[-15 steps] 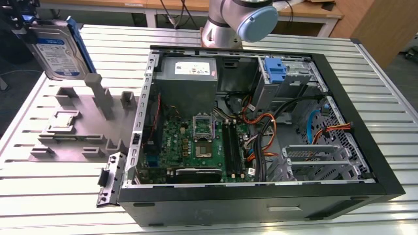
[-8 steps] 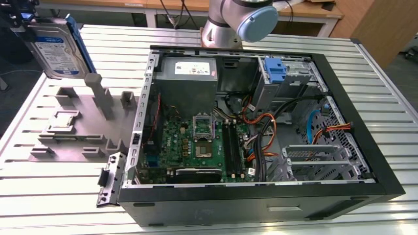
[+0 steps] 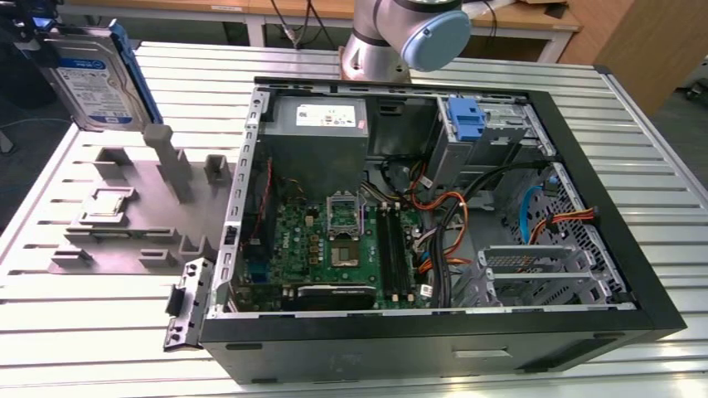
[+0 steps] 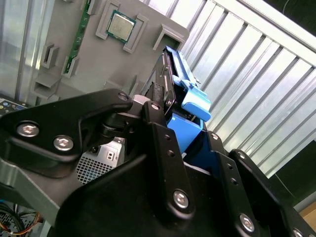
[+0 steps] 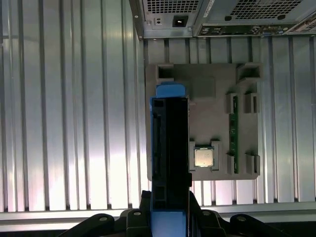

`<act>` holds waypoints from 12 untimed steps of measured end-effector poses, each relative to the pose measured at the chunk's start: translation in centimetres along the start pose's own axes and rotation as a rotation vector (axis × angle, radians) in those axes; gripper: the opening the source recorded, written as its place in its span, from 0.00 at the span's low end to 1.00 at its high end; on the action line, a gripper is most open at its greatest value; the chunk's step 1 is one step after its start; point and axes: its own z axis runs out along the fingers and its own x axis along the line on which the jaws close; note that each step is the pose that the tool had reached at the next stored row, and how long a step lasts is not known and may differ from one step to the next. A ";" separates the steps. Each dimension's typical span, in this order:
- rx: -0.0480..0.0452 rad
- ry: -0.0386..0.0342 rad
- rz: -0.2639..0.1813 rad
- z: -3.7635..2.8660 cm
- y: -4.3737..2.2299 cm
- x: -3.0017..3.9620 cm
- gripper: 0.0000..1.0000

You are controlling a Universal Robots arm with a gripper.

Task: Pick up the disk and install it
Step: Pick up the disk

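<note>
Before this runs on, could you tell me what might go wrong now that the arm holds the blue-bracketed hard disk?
1. The gripper holds the flat grey-metal disk in its blue plastic bracket above the grey fixture plate; a slip could drop it onto the square silver processor chip.
2. Orange and black cables crossing the open black computer case might snag it.

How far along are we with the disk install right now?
Pickup looks done: the hand is clamped on the disk and holds it in the air, clear of the grey tray, at the exterior view's left. The install itself is left: the disk is outside the open computer case, well away from the metal cage with the blue latch.
</note>
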 end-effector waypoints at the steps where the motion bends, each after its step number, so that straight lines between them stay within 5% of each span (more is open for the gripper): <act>1: -0.0001 0.0000 0.000 -0.06 0.00 0.00 0.37; 12: -0.0001 -0.0001 0.000 -1.15 0.01 0.01 0.37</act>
